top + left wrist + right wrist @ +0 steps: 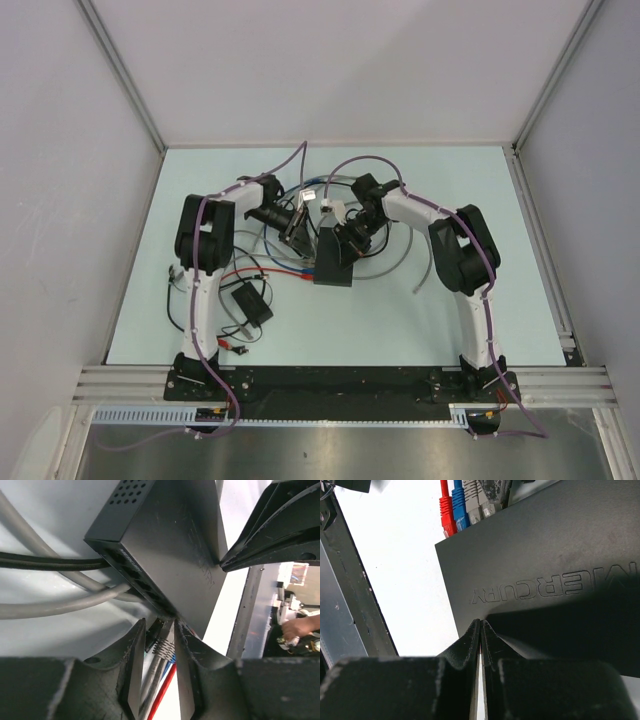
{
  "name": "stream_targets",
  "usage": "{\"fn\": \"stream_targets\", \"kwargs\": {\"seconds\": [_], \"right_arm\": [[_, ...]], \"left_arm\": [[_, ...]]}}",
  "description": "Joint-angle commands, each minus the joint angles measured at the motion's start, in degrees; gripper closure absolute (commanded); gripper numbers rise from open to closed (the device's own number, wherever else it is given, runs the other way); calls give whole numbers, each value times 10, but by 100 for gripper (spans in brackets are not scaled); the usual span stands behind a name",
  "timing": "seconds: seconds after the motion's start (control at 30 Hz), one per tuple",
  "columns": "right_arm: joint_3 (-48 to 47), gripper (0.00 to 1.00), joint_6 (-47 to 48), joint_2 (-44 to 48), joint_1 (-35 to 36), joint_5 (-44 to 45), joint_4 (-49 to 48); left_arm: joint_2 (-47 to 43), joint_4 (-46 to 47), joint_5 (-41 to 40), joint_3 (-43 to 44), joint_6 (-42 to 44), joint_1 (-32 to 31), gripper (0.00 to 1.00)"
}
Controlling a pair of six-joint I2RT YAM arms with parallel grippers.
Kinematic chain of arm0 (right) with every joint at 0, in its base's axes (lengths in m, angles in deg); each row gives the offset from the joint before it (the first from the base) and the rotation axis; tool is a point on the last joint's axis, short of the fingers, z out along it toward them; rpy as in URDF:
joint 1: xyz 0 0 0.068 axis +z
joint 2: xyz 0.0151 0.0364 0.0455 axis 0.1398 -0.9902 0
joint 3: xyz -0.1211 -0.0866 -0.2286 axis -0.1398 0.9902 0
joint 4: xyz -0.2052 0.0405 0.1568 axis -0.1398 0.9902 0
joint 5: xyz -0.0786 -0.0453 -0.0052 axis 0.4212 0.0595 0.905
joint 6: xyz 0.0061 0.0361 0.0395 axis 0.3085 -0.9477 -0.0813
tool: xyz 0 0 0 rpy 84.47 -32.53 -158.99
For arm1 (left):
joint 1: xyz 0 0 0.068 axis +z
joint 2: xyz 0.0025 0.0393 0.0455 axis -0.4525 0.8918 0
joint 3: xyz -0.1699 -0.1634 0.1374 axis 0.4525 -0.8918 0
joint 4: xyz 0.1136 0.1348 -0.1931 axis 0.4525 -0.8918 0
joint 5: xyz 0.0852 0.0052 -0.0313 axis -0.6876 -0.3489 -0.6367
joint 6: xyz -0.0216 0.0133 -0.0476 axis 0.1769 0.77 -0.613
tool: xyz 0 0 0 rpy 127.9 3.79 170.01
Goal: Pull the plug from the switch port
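Left wrist view: the left gripper has its two dark fingers drawn in to a narrow gap, and a grey plug with a clear tip lies ahead in that gap, but the pads do not yet press it. Whether the tip is still seated cannot be told; it sits right at the socket mouth just ahead of the fingertips. That socket is the nearest one in the port row, which runs away from the fingertips along the narrow edge of a flat dark grey box. A blue cable and a red cable lie just beside the plug on the right-hand finger's side, passing back under the gripper. At the far end of the row, thick grey cables and a black cable go off to the left of the gripper.

The right gripper is closed to a hairline slit with nothing between its fingers. Its tips touch the near edge of the box, whose broad face, embossed MERCURY, stretches ahead of them. Beyond that face, a red plug and a blue plug meet the box's far edge.

In the top external view both grippers meet over the box mid-table. A small black box with thin wires lies well behind the left gripper, towards its base, on the pale table.
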Motion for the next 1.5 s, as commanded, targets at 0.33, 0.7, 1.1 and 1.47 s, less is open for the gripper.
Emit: {"fn": "stream_targets", "kwargs": {"seconds": [0.33,0.7,1.1,1.47], "right_arm": [[18,93,17,-29,5,91,-19],[18,92,15,-29,5,94,-19],[18,92,14,-30,6,97,-20],[12,92,13,-37,6,97,-20]], "left_arm": [[20,-54,74,22,52,-5,66],[60,-140,72,58,128,-17,68],[66,-180,71,63,182,-14,63],[74,-205,60,85,213,-13,68]]}}
